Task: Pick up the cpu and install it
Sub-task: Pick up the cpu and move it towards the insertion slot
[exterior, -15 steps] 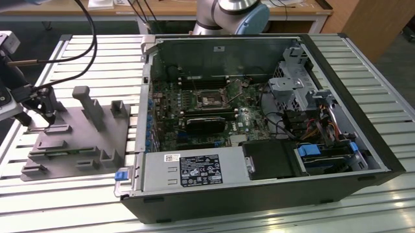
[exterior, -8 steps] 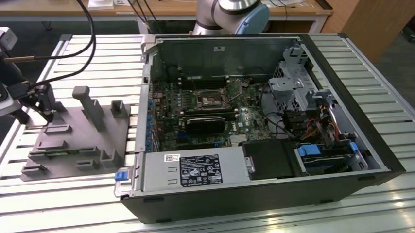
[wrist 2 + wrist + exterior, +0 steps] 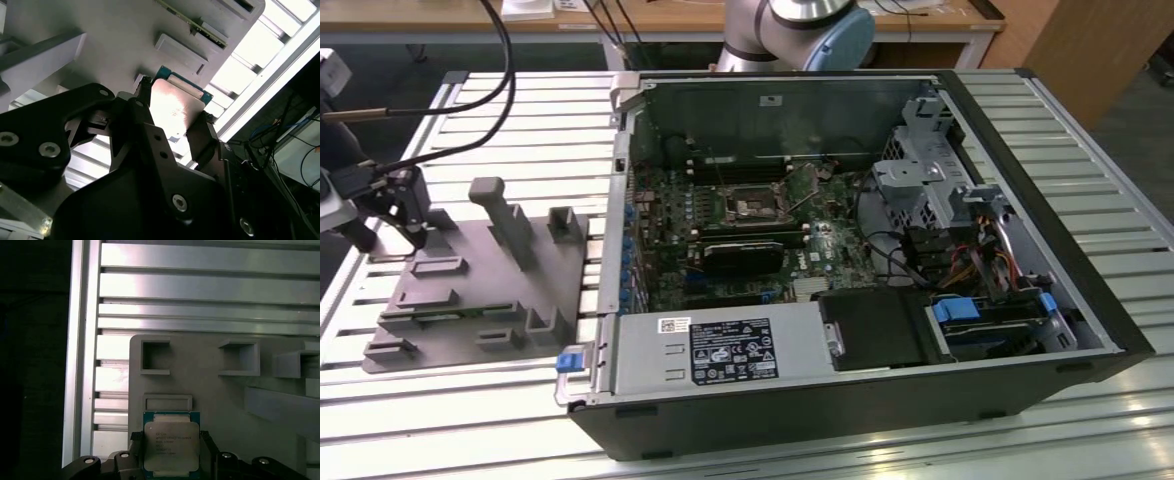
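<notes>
The cpu is a small square chip with a silver top and a green rim. It sits between my gripper's two dark fingers, which press on two opposite edges. In the second wrist view the cpu's shiny top shows between the same fingers, just over the grey fixture plate. In the exterior view my gripper stands over the far left corner of the fixture plate. The dark square socket lies on the motherboard inside the open computer case.
Upright pegs and small pockets rise from the fixture close to my gripper. The slatted metal table carries both fixture and case. Cables hang at the exterior view's left. The arm's base stands behind the case.
</notes>
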`<state>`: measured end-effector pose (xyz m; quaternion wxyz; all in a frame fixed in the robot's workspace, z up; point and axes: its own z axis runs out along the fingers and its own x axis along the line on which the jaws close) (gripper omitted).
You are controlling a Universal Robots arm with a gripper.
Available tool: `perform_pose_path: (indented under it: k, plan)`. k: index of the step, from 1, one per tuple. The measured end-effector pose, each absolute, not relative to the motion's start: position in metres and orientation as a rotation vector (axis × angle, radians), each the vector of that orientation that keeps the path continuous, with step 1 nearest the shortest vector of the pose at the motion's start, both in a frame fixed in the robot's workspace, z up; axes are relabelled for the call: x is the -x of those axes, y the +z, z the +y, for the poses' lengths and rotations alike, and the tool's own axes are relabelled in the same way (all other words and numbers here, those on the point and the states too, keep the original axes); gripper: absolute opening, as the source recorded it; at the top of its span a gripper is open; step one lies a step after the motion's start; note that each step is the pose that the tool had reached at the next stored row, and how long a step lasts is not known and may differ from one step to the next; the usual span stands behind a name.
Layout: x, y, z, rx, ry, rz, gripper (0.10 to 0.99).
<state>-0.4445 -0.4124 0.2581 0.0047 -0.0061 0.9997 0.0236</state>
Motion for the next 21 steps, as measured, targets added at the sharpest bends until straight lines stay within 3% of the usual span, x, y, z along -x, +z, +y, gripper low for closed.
perform_pose_path:
  k: [21]
  plan:
    - [0.444, 0.274, -0.412, 0.019, 0.074, 3.131, 0.537]
